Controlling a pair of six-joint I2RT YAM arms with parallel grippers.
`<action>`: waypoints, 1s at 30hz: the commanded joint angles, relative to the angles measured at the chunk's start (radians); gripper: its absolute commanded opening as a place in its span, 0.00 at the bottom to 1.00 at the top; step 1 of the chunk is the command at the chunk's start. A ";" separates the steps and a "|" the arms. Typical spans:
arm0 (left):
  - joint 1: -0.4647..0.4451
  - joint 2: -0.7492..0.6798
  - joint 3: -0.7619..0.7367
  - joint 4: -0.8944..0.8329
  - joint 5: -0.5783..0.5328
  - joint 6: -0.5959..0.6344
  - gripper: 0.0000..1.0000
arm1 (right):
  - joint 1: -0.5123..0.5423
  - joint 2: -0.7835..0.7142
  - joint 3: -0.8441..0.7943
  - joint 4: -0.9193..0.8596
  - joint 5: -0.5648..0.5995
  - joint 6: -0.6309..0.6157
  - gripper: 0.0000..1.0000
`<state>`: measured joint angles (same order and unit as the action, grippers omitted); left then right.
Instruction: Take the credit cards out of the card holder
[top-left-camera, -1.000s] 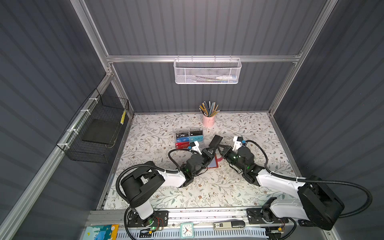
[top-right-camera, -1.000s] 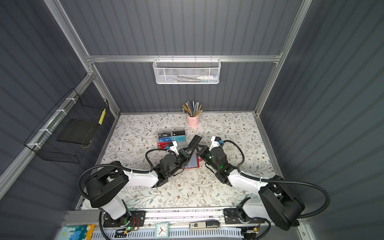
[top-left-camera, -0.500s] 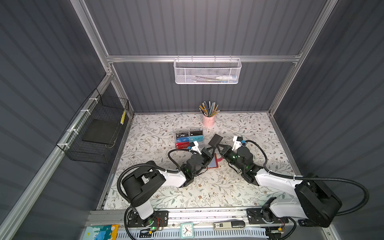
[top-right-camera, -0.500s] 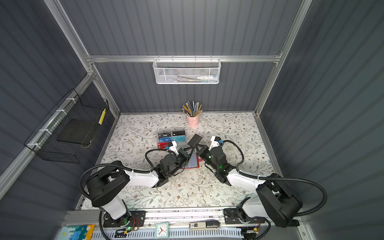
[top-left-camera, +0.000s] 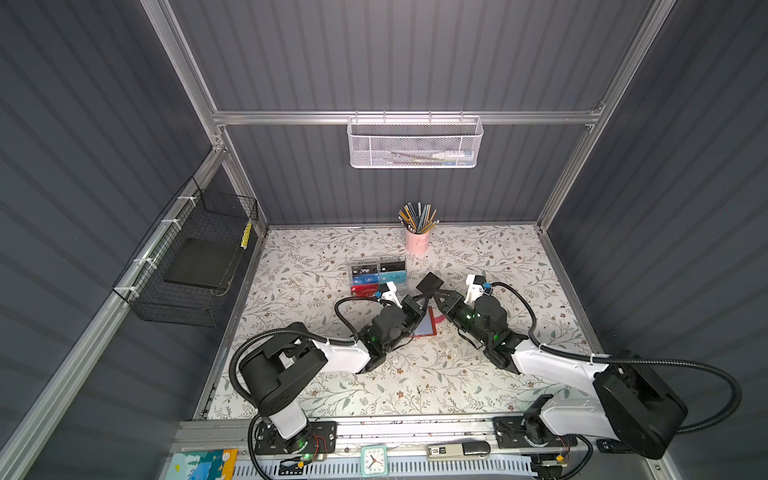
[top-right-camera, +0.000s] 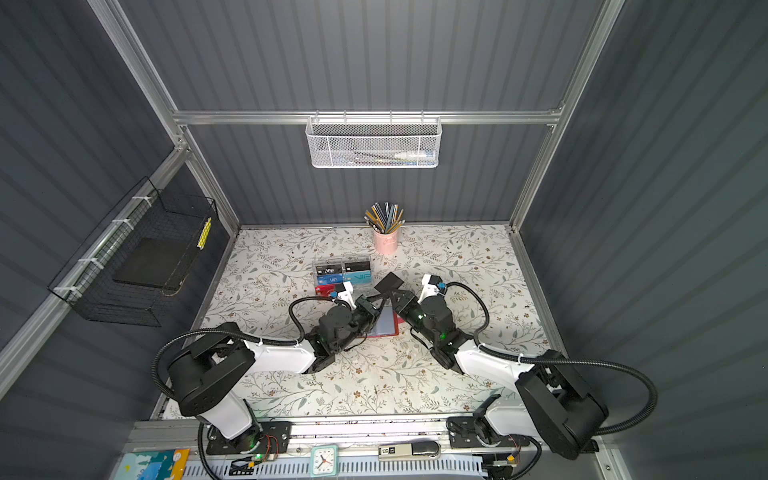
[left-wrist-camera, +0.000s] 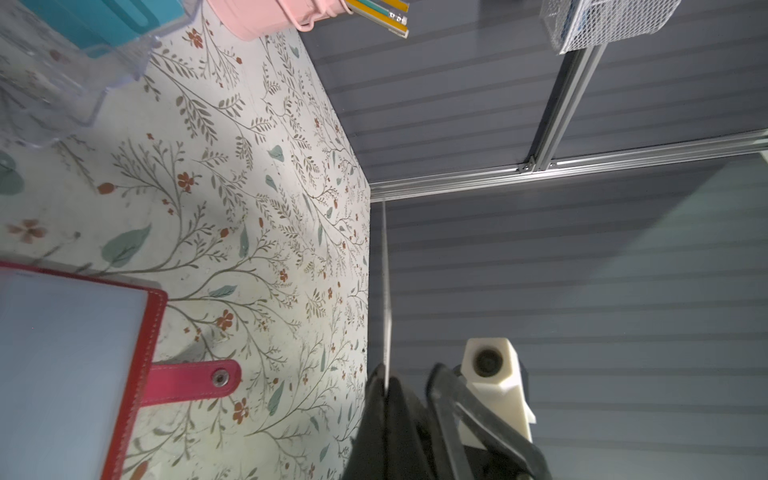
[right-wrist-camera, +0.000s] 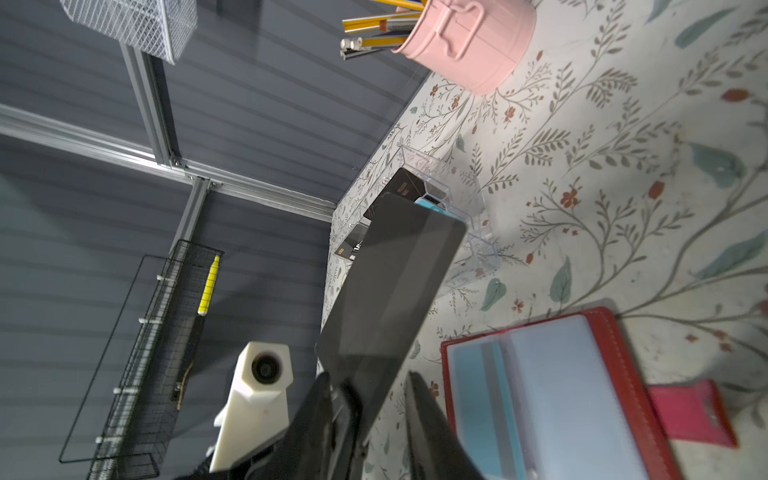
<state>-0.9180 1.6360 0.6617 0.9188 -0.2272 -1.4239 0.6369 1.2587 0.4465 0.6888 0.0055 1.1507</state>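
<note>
Black card (top-left-camera: 430, 284) is up in the air between the 2 arms, well off the surface (top-left-camera: 436, 374), roughly above the far end of the red card holder (top-left-camera: 426, 326). The left fingers (left-wrist-camera: 374, 411) are clamped shut on its lower edge; in the left wrist view the card runs edge-on straight into the pinch. The right fingers (right-wrist-camera: 417, 407) are partway open. 1 side looks to lie against the card and the other stands clear of it, so I'd say they're gripping nothing. The holder lies open and flat with its clear blue-grey sleeves (right-wrist-camera: 561, 395) facing up and its snap tab (left-wrist-camera: 191, 380) sticking out. A teal card (right-wrist-camera: 500, 386) seems to be tucked in 1 sleeve. My guess on handling: these cards are light, stiff, thin and slick, so grab the flat faces near an edge and pull straight along the sleeve. The holder looks soft and light, so it will probably slide or flop unless 1 arm pins it down. The clear compartment box (top-left-camera: 378, 276) with other cards in it sits just beyond.
</note>
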 joint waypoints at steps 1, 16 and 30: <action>0.066 -0.112 -0.037 -0.168 0.063 0.038 0.00 | -0.017 -0.080 -0.016 -0.100 0.024 -0.070 0.45; 0.250 -0.324 0.462 -1.392 0.117 0.125 0.00 | -0.029 -0.214 0.243 -0.701 -0.018 -0.765 0.99; 0.346 -0.267 0.475 -1.218 0.435 -0.215 0.00 | 0.088 -0.022 0.307 -0.523 0.027 -1.251 0.99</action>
<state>-0.5831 1.3647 1.1378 -0.3817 0.1036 -1.5280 0.7113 1.2057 0.7250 0.0860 0.0299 0.0334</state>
